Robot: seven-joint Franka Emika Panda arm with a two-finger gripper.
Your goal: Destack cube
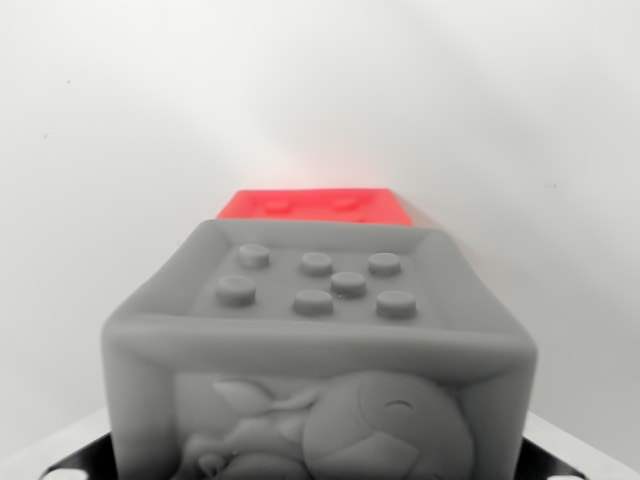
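A grey cube (318, 345) fills the lower middle of the wrist view, very close to the camera. Its top carries several round studs, and its near face shows a relief cartoon figure. Directly behind it, partly hidden, is a red cube (318, 204) with studs on its top; only that top and a sliver of its right side show. Whether the two cubes touch cannot be told. Dark and white pieces (70, 462) flank the grey cube at both bottom corners. They may be parts of my gripper, but no fingertips show clearly.
A plain white surface or wall surrounds both cubes, with a faint red glow above the red cube. No other objects are visible.
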